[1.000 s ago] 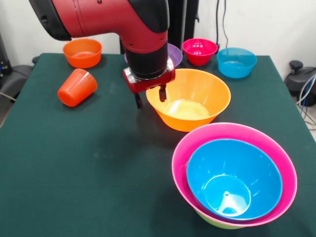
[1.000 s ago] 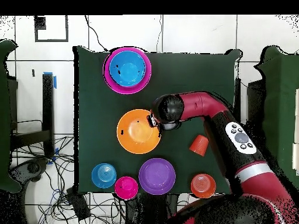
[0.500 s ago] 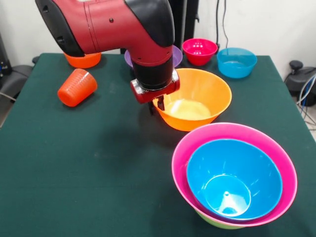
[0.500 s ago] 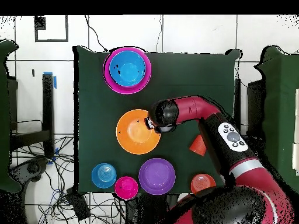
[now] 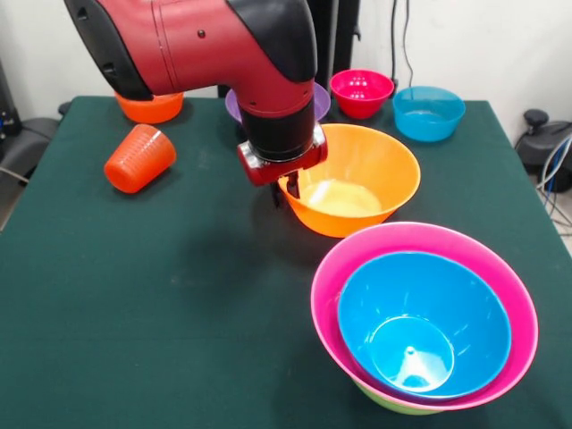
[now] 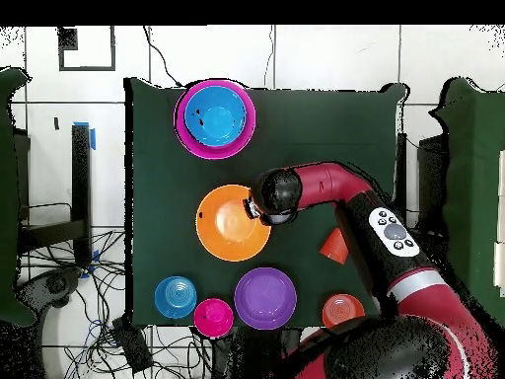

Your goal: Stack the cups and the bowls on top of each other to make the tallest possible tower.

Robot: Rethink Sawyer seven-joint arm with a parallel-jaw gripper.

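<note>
- The front view shows the gripper (image 5: pixel 284 190) low at the rim of the large orange bowl (image 5: pixel 357 192), one fingertip inside the wall and one outside; the overhead view hides this under the arm's wrist.
- The jaws appear to straddle the rim, but whether they are clamped on it I cannot tell.
- The overhead view shows the whole purple bowl (image 6: pixel 264 297); in the front view it is mostly behind the arm.
- The arm (image 5: pixel 214 45) enters from the upper left in the front view and bends down to a vertical wrist over the large orange bowl's edge.
- The tower (image 5: pixel 424 317) stands at the counter's (image 5: pixel 161 304) near right in the front view: a blue bowl nested in the pink bowl, a green edge showing beneath.
- The cup (image 5: pixel 138 158) lies on its side, well apart from the tower.
- The small orange bowl (image 5: pixel 150 108) is partly covered by the arm in both views.
- The magenta-red bowl (image 5: pixel 361 93) and small blue bowl (image 5: pixel 428 113) stand at the far edge.
</note>
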